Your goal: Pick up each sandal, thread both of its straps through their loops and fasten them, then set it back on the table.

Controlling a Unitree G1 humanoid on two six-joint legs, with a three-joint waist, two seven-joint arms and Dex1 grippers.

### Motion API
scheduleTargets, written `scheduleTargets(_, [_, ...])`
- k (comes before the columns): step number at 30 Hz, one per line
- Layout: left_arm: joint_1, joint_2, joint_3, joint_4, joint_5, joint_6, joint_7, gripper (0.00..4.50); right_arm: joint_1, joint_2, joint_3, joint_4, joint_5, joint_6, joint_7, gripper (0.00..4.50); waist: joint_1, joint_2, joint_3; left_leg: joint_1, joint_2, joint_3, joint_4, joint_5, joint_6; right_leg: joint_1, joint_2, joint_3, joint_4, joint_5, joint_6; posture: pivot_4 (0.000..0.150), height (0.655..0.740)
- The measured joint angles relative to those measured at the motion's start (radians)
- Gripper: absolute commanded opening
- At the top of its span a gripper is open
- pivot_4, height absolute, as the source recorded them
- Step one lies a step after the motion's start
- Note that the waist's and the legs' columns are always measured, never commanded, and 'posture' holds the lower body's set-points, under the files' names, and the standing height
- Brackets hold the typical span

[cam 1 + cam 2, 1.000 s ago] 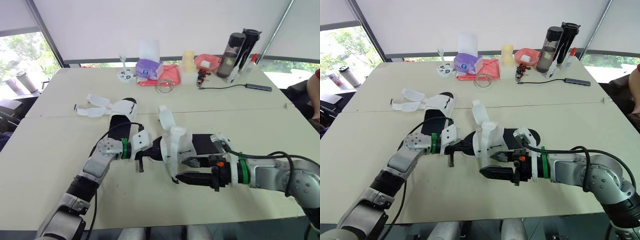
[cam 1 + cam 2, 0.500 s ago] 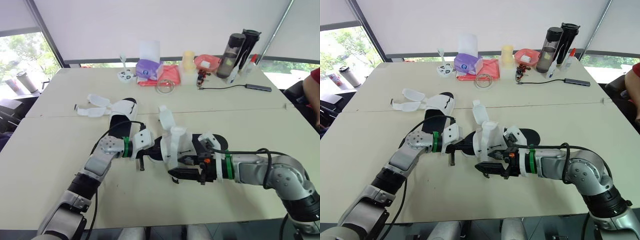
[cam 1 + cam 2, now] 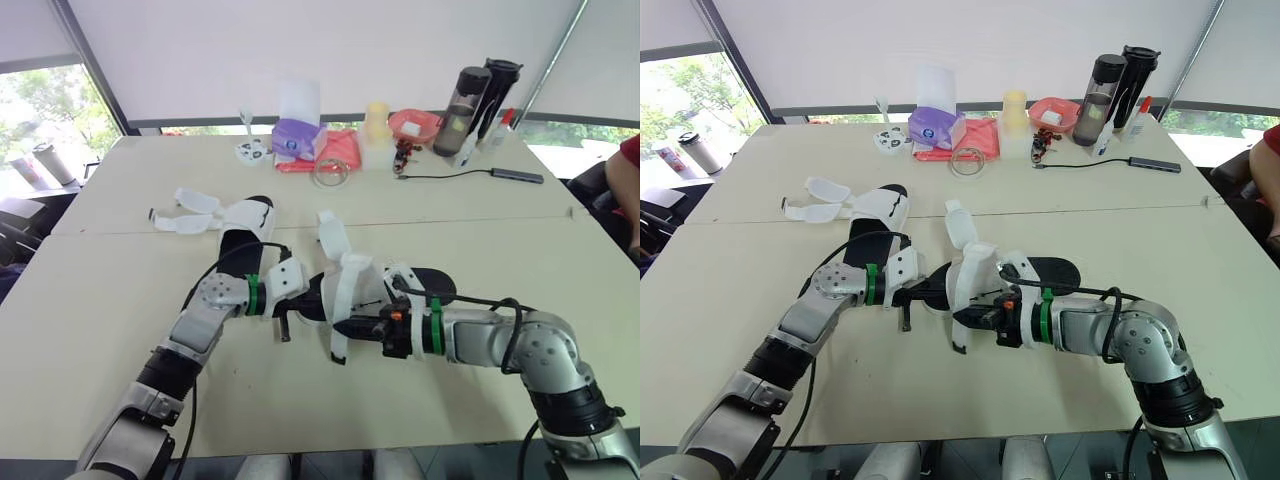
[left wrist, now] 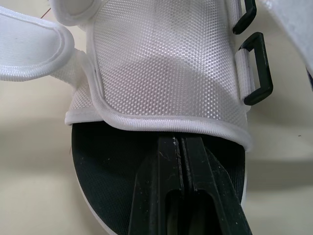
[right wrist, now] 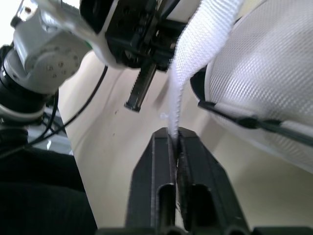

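Observation:
A sandal (image 3: 352, 280) with a black sole and white mesh upper lies at the table's middle, between my two grippers. My left gripper (image 3: 316, 296) is shut on the front of its black sole (image 4: 98, 186), just under the upper's edge, with two black loops (image 4: 255, 68) beside it. Shut on a loose white strap (image 5: 193, 68) that hangs off the sandal's near side is my right gripper (image 3: 342, 327). The second sandal (image 3: 238, 228) lies flat at the back left with its straps spread open.
Along the table's (image 3: 90, 310) far edge stand a purple tissue pack (image 3: 296, 138), a red cloth (image 3: 338, 150), a pale cup (image 3: 376, 122), a pink bowl (image 3: 412, 125), two dark bottles (image 3: 478, 92) and a cable (image 3: 460, 175). A person's arm (image 3: 630, 175) shows at the right edge.
My right gripper has slid left along the sandal's near side and gone from open to shut on the hanging white strap. The left gripper has kept its hold.

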Motion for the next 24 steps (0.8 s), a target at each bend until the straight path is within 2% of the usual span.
scheduleTargets(6, [0.003, 0.001, -0.001, 0.001, 0.001, -0.007, 0.004, 0.0, -0.011, -0.088, -0.037, -0.047, 0.029, 0.02, 0.071, 0.06, 0.0, 0.0, 0.0, 0.0, 0.0, 0.0, 0.0, 0.0, 0.0, 0.0, 0.0, 0.0, 0.0, 0.0, 0.0, 0.15, 0.74])
scheduleTargets(9, [-0.01, 0.012, -0.015, 0.027, 0.022, -0.053, 0.001, 0.0, -0.095, -0.14, -0.087, -0.03, 0.027, 0.012, 0.15, 0.06, -0.002, 0.0, 0.0, 0.0, 0.001, 0.001, 0.0, 0.0, 0.0, 0.0, 0.0, 0.0, 0.0, -0.001, 0.001, 0.15, 0.74])
scheduleTargets(14, [-0.053, 0.014, -0.044, 0.086, 0.062, -0.158, -0.001, 0.0, -0.212, -0.148, -0.1, 0.071, -0.081, -0.059, 0.246, 0.06, 0.001, 0.0, 0.0, 0.0, 0.001, 0.001, 0.0, 0.0, 0.0, 0.002, 0.001, -0.003, -0.003, 0.0, 0.001, 0.15, 0.74])
scheduleTargets(24, [-0.088, 0.0, -0.054, 0.146, 0.083, -0.222, 0.005, 0.0, -0.357, -0.153, 0.008, 0.23, -0.283, -0.061, 0.447, 0.06, 0.0, 0.0, 0.0, -0.001, 0.001, 0.001, 0.0, 0.0, 0.0, 0.001, 0.001, -0.002, -0.005, 0.003, 0.0, 0.15, 0.74])
